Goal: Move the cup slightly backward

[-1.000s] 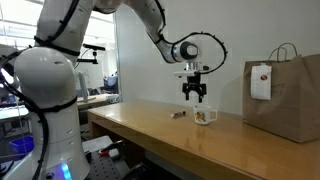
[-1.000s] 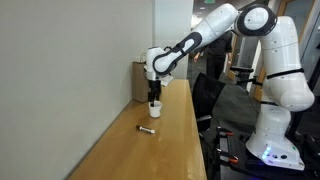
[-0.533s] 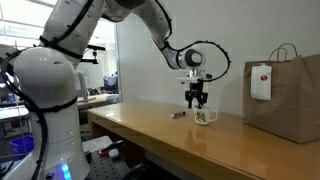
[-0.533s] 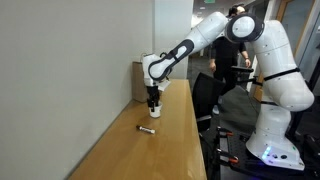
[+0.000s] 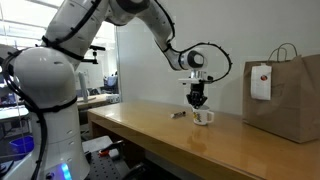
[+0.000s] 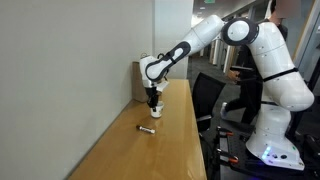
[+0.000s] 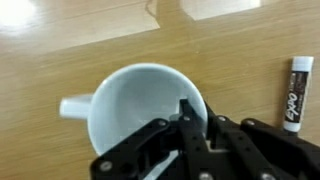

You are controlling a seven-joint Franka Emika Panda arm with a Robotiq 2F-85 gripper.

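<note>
The white cup [image 7: 140, 100] stands upright on the bench [image 7: 60, 50]. It is under the end effector [image 7: 197, 122], which comes straight down from above. In the wrist view the fingers [image 7: 186, 118] are closed together on the wall of the cup at about 4 o'clock of the rim. One finger seems to be inside and the other outside, so I judge that it is clamped on the cup. The handle [image 7: 75, 105] points to 9 o'clock, on the opposite side. Probably this side of the rim was chosen because the handle does not disturb the fingers there. A rim pinch is enough here, because the cup only has to slide or lift a little backward.

The Expo marker [image 7: 297, 93] lies flat at 3 o'clock of the cup, near but not touching. In an exterior view the brown paper bag [image 5: 285, 95] stands well apart from the cup [image 5: 203, 117], and the marker [image 5: 177, 114] lies on the other side of it. I think the backward path is free, but the marker is on that side.

The bench [image 6: 165, 145] is long, of smooth light wood, and shines a little, so the cup should slide easily on it. It runs along a plain white wall [image 6: 70, 70]. The room behind looks like a laboratory with other desks; the details are too small to tell.
</note>
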